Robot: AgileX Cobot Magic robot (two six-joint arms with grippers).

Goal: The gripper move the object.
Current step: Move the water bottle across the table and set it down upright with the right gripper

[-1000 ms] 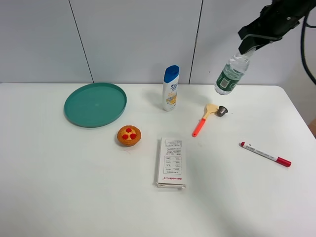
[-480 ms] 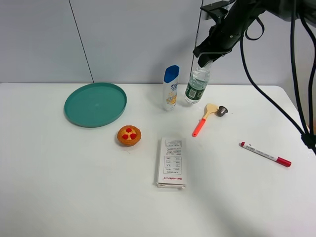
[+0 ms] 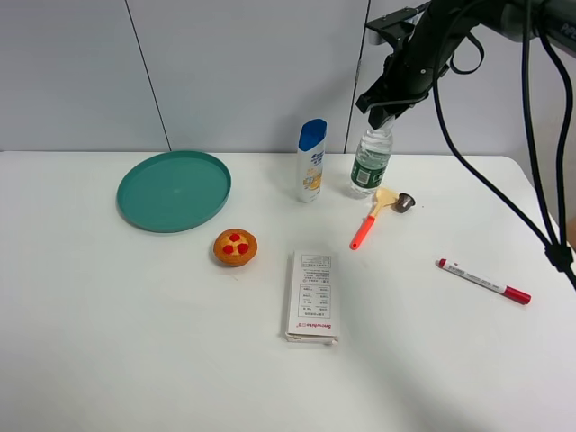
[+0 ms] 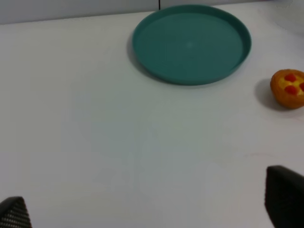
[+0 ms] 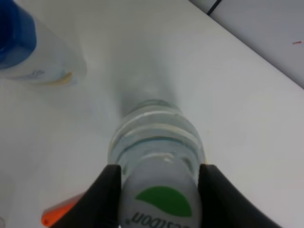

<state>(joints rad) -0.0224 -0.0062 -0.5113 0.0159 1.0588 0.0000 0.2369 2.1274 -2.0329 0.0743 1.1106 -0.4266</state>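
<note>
The clear water bottle [image 3: 369,164] with a green label stands nearly upright at the back of the table, just right of the white shampoo bottle [image 3: 311,162]. I cannot tell if its base touches the table. My right gripper [image 3: 382,112] is shut on the bottle's top from above. In the right wrist view the black fingers [image 5: 107,197] flank the bottle [image 5: 159,142], with the shampoo bottle [image 5: 28,47] beside it. My left gripper [image 4: 147,209] is open and empty over bare table, short of the teal plate [image 4: 190,42]. The left arm does not show in the exterior high view.
A teal plate [image 3: 174,189] lies at the back left, with an orange tart [image 3: 236,247] in front of it. A white box [image 3: 311,295] lies mid-table. An orange-handled spatula [image 3: 364,229] and a small metal cup [image 3: 405,202] lie right beside the bottle. A red marker [image 3: 483,281] lies at the right.
My right gripper has carried the bottle from high at the right down and left to beside the shampoo bottle, and the bottle has turned from tilted to nearly upright.
</note>
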